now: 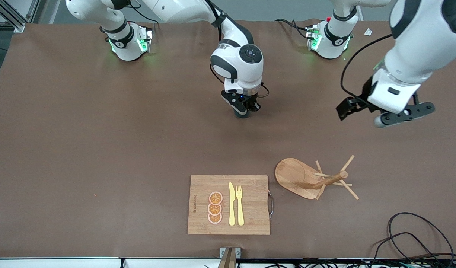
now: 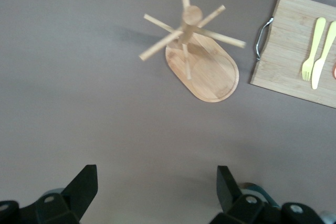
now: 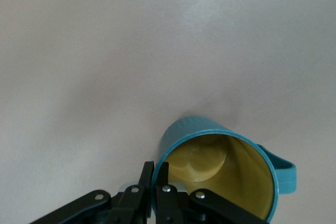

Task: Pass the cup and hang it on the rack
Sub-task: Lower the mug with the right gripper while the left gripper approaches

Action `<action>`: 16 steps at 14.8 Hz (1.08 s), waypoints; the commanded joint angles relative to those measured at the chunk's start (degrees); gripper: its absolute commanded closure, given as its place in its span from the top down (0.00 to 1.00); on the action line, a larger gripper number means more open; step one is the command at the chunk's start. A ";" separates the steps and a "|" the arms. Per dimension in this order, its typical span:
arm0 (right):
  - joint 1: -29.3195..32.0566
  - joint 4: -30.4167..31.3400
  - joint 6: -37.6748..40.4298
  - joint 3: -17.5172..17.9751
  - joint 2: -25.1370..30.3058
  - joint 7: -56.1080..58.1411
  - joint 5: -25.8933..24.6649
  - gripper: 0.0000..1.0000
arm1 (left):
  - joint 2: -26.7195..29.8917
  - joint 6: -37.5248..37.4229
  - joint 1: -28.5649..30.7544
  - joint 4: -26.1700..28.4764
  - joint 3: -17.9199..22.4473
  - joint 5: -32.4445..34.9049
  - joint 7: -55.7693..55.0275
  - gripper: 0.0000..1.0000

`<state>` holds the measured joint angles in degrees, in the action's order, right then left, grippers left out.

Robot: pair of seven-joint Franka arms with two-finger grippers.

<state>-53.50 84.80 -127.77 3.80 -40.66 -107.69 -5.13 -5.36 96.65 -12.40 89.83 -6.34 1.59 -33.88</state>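
The teal cup (image 3: pixel 220 166) with a yellow inside shows in the right wrist view. My right gripper (image 3: pixel 156 174) is shut on its rim, one finger inside the cup and one outside. In the front view that gripper (image 1: pixel 245 110) hangs low over the middle of the table. The wooden rack (image 1: pixel 312 179) stands upright on its oval base, nearer the front camera and toward the left arm's end. My left gripper (image 1: pixel 398 114) hangs in the air above the table at that end, open and with nothing in it. In its wrist view the rack (image 2: pixel 192 39) shows ahead of the gripper (image 2: pixel 156 184).
A bamboo cutting board (image 1: pixel 254 219) lies beside the rack near the front edge, with three orange slices (image 1: pixel 215 207), a yellow knife (image 1: pixel 232 204) and a yellow fork (image 1: pixel 239 204) on it. Black cables (image 1: pixel 417 238) lie at the near corner by the left arm's end.
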 commanded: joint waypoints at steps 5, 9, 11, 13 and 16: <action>1.12 -1.13 0.06 0.42 -0.82 -5.16 -1.28 0.00 | -2.37 1.69 -7.28 -0.80 0.19 1.57 -11.98 1.00; 1.03 -1.04 0.15 0.33 -1.08 -5.07 -1.72 0.50 | -3.52 1.70 -12.29 -0.88 -0.34 5.60 -19.45 1.00; 0.42 -1.04 0.15 0.33 -1.08 -5.33 -2.25 0.77 | -3.96 1.70 -13.26 -0.88 -0.52 5.79 -22.09 1.00; 0.32 -1.04 0.24 0.33 -0.82 -5.33 -3.39 1.00 | -5.09 1.78 -13.53 -1.06 -0.52 5.79 -22.37 1.00; 1.11 -1.04 0.41 0.33 0.23 -4.90 -3.39 1.00 | -5.54 2.31 -13.96 -0.97 -0.61 5.79 -22.72 1.00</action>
<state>-53.19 84.29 -127.76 3.66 -41.18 -111.64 -6.98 -10.19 98.75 -26.00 89.83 -6.89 6.29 -55.57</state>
